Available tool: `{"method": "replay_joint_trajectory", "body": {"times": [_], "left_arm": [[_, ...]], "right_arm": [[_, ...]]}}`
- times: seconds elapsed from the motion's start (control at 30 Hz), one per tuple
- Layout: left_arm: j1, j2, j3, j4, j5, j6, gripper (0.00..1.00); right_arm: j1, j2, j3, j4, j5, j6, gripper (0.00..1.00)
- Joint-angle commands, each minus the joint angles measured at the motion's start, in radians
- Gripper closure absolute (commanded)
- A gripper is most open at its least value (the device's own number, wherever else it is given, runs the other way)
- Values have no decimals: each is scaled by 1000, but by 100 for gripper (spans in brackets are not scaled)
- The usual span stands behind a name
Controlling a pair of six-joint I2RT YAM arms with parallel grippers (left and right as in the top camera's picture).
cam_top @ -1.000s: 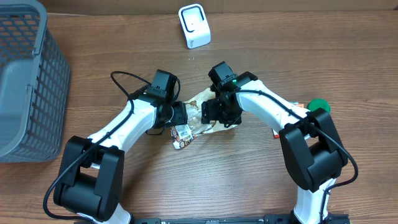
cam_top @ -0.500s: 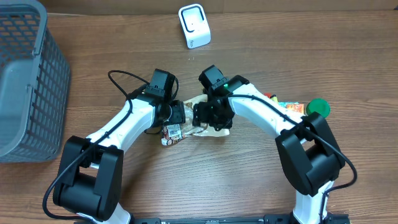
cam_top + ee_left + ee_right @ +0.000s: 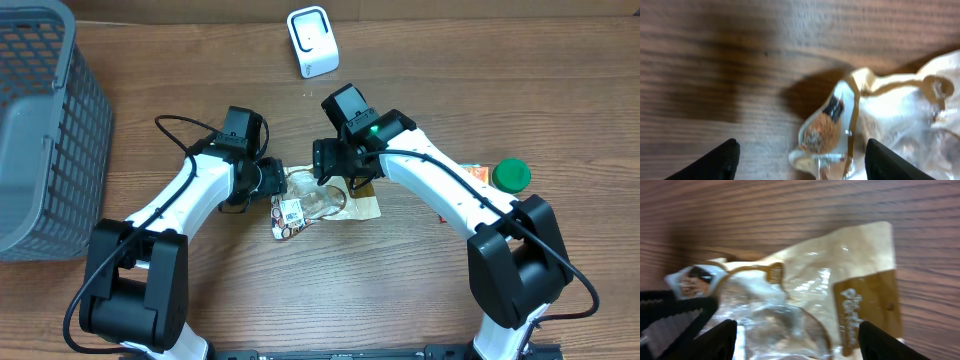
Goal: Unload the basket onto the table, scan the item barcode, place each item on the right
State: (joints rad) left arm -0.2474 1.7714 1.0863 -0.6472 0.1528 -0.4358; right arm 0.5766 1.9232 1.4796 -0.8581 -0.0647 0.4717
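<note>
A snack packet lies flat on the tabletop between the left tool and the right tool, both with fingers spread apart, gripping nothing.

Crinkly clear-and-tan plastic snack pouch: glossy film w/ lots of glare, tan panels duller, paper-like. Brown wood-grain table: smooth, low sheen. Grey plastic mesh basket: matt. Small white plastic scanner box: smooth, semi-gloss. Round green cap: plastic, matt
</note>
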Motion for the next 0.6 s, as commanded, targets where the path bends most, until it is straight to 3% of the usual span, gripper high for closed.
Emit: {"method": "replay_joint_trajectory", "body": {"times": [0.0, 0.27, 0.57], "left_arm": [[7, 7, 23, -21, 103, 35, 27], [5, 8, 23, -112, 129, 40, 26], [4, 17, 22, -109, 72, 38, 28]], "right_arm": [[-6, 18, 12, -17, 66, -8, 20], [-6, 60, 12, -56, 67, -7, 18], [2, 110, 12, -92, 13, 56, 18]]}}
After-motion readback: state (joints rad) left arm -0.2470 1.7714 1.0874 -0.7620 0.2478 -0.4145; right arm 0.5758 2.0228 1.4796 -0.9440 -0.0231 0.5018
